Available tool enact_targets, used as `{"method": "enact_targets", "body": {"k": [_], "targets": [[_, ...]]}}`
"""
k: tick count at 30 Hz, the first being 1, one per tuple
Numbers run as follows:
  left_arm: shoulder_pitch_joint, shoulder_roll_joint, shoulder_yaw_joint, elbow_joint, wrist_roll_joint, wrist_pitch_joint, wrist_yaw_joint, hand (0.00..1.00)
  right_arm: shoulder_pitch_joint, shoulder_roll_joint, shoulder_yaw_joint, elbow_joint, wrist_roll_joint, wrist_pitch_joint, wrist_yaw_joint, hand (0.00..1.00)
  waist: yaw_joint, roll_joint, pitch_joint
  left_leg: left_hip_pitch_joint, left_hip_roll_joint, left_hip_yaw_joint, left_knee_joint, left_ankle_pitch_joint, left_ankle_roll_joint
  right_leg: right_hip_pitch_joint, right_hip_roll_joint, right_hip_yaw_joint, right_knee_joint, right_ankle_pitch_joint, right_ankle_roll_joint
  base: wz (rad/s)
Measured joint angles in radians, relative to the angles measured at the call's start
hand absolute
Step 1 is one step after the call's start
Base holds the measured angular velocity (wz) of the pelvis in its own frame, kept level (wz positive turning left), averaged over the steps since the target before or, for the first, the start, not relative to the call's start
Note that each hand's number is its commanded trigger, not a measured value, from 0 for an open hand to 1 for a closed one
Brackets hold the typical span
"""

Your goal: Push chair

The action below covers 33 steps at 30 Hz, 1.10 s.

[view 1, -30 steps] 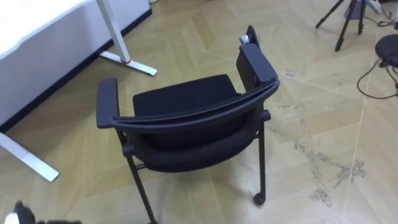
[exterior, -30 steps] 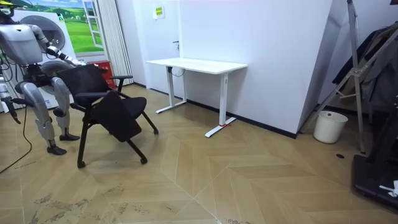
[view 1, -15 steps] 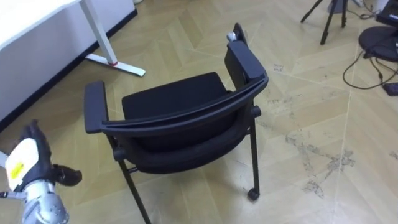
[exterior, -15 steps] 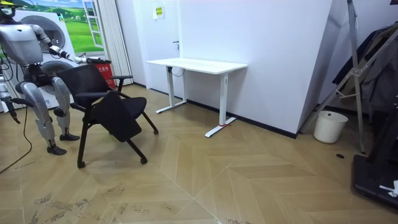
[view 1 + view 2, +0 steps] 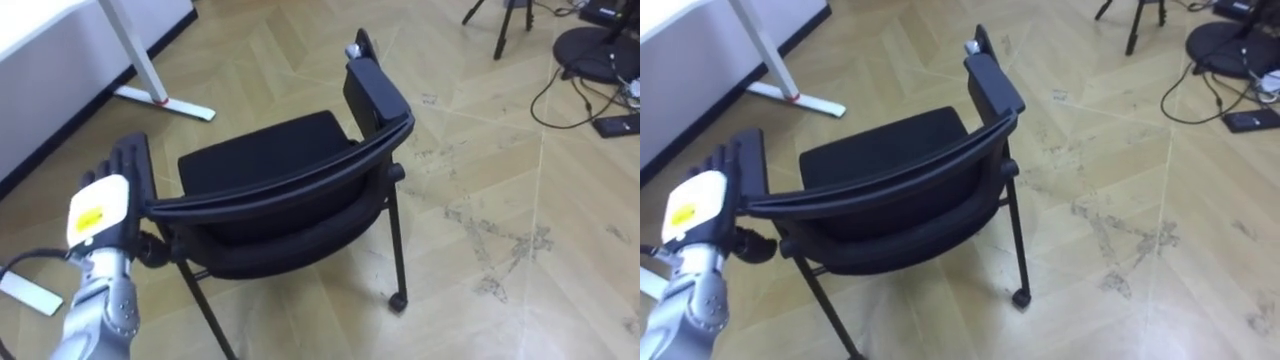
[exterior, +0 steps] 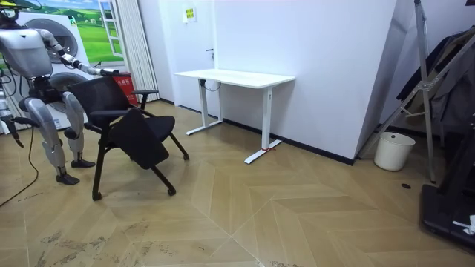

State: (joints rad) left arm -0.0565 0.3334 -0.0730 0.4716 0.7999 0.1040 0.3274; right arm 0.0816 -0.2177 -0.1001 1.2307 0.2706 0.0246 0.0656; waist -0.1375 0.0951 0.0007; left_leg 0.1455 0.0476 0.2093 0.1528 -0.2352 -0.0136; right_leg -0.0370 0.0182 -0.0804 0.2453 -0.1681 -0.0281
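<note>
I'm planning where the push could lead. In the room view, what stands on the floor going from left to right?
black chair → white desk → white bucket

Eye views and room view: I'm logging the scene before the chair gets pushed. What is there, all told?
chair: one, black, on the wooden floor right before the robot.
desk: one, white, against the white wall beyond the chair.
bucket: one, white, by the wall at the room view's right.
tripod: one, black, on the floor beyond the chair.
round base: one, black, on the floor near the tripod.
picture: one, green landscape, behind the robot.
left hand: fingers straight, at the chair's armrest on the robot's left.
</note>
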Motion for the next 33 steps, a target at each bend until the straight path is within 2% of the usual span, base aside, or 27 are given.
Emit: {"method": "enact_targets", "body": {"k": [2, 7, 13, 18, 27, 33], "targets": [[0.0, 0.008, -0.024, -0.022, 0.009, 0.016, -0.029, 0.0, -0.002, 0.0, 0.001, 0.0, 0.001, 0.0, 0.0, 0.0, 0.0, 0.008, 0.0012, 0.002, 0.0, 0.0, 0.0, 0.0, 0.0, 0.009, 0.0, -0.003, -0.006, 0.0, 0.0, 0.04], [0.0, 0.008, -0.031, -0.058, 0.087, 0.04, -0.064, 0.0, -0.028, -0.002, 0.012, -0.001, 0.0, -0.001, 0.0, 0.0, 0.002, 0.017, 0.0078, 0.004, 0.002, -0.001, 0.0, 0.0, 0.0, 0.018, 0.001, -0.004, -0.006, 0.0, 0.001, 0.01], [0.0, 0.008, -0.061, -0.11, 0.179, 0.038, -0.103, 0.0, -0.055, -0.002, 0.013, 0.01, -0.007, -0.009, 0.004, 0.0, -0.001, 0.011, 0.0132, 0.003, 0.002, -0.006, -0.001, 0.0, 0.0, 0.02, 0.001, -0.005, -0.008, 0.0, 0.001, 0.0], [0.001, 0.007, -0.08, -0.141, 0.197, 0.037, -0.105, 0.0, -0.058, 0.0, 0.013, 0.012, -0.003, -0.012, 0.003, 0.0, -0.001, 0.001, 0.0201, 0.001, 0.002, -0.005, -0.001, 0.0, 0.0, 0.018, 0.0, -0.004, -0.009, 0.0, 0.001, 0.01], [0.001, 0.005, -0.127, -0.173, 0.221, 0.04, -0.126, 0.0, -0.064, 0.0, 0.013, 0.022, -0.002, -0.012, 0.002, 0.0, -0.006, -0.002, 0.0187, 0.002, 0.001, -0.011, -0.001, 0.0, 0.0, 0.021, 0.001, -0.003, -0.012, 0.001, 0.001, 0.01], [0.003, 0.005, -0.158, -0.178, 0.221, 0.039, -0.124, 0.0, -0.061, 0.0, 0.017, 0.026, -0.002, -0.015, 0.002, 0.0, -0.024, 0.0, 0.0149, 0.004, 0.0, -0.006, -0.001, 0.0, 0.0, 0.029, 0.001, -0.002, -0.022, 0.003, 0.004, 0.01]]}}
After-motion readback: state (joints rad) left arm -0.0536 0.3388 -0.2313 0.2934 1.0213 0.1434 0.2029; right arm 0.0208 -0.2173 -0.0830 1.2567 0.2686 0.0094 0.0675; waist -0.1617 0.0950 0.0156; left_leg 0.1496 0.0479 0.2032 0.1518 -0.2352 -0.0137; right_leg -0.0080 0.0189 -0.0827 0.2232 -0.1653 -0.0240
